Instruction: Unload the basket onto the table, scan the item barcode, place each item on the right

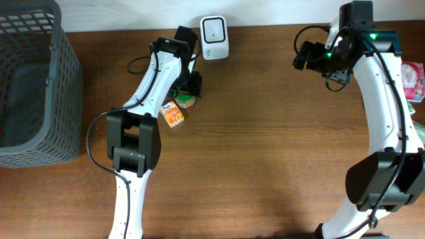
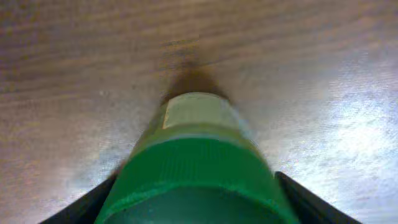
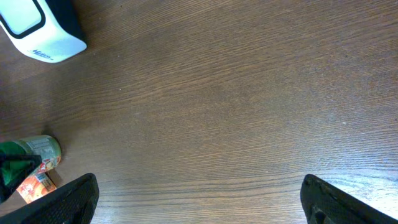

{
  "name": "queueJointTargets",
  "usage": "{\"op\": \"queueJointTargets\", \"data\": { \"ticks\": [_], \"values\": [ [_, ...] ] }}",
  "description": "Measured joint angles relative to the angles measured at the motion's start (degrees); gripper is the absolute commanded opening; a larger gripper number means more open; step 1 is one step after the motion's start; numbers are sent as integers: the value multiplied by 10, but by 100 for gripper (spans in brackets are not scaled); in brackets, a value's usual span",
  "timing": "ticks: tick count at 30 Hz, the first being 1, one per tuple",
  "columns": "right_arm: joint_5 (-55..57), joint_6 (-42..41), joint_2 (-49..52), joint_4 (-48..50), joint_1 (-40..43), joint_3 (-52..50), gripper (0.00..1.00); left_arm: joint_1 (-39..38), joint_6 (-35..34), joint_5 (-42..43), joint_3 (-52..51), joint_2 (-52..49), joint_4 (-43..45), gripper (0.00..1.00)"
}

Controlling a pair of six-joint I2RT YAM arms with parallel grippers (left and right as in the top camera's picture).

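Scanner [image 1: 214, 37], overhead: my landmark, a white unit with a dark window, standing at the far edge of the tabletop [image 1: 265, 166].
Bottle [image 1: 184, 101], overhead: the item I am after. It is green-capped and sits nearer to me than the scanner and slightly to its left, partly under the left arm.
Carton [image 1: 173, 116], overhead: orange, just beside the bottle on the side away from the scanner.
Left end effector [image 1: 189, 89], overhead: down at the bottle, between the scanner and the carton. Its fingers are hidden under the wrist from up here.
Right end effector [image 1: 304, 56], overhead: held well to the right of the scanner, apart from every item.
Basket [image 1: 40, 143], overhead: grey mesh, far to the left of the scanner.
Pink packet [image 1: 412, 79], overhead: far to the right of the scanner, behind the right arm and partly cut off.
Bottle, left wrist: it fills the lower middle, with the green cap nearest the lens and a pale label beyond it.
Left fingers [image 2: 74, 208], left wrist: one dark tip on each side of the cap, close against it. I cannot tell whether they pinch it or only flank it.
Right fingers [image 3: 68, 199], right wrist: spread wide in the two lower corners, with only bare wood between them.
Scanner, right wrist: in the upper left corner, partly cut off.
Bottle and carton, right wrist: at the left edge, well below the scanner. The bottle seems to stand upright with the carton tight beside it.
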State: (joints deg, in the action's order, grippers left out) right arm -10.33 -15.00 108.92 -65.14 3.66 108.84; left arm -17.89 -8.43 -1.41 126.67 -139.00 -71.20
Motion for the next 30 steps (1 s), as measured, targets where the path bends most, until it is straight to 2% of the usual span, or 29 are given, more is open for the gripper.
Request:
{"op": "queueJointTargets", "data": {
  "ticks": [4,7,9,11,14,19,21,22,23,25,30],
  "values": [
    [0,0,0,0,0,0,98,0,1,22,16,-2,-45,59],
    [0,0,0,0,0,0,99,0,-9,54,50,-2,-73,60],
    [0,0,0,0,0,0,99,0,-35,75,61,-2,-89,53],
    [0,0,0,0,0,0,98,0,-90,119,61,-2,-104,56],
    [0,0,0,0,0,0,99,-9,-209,183,61,-2,-104,56],
    [0,0,0,0,0,0,99,-80,-364,181,61,-3,-63,60],
    [0,0,0,0,0,0,99,-117,-451,141,62,-11,-48,64],
    [0,0,0,0,0,0,99,-126,-475,131,62,-15,-43,64],
    [0,0,0,0,0,0,99,-134,-499,119,62,-20,-32,68],
    [0,0,0,0,0,0,99,-149,-542,103,62,-30,-16,99],
    [0,0,0,0,0,0,99,-176,-583,90,63,-30,-13,99]
  ]
}}
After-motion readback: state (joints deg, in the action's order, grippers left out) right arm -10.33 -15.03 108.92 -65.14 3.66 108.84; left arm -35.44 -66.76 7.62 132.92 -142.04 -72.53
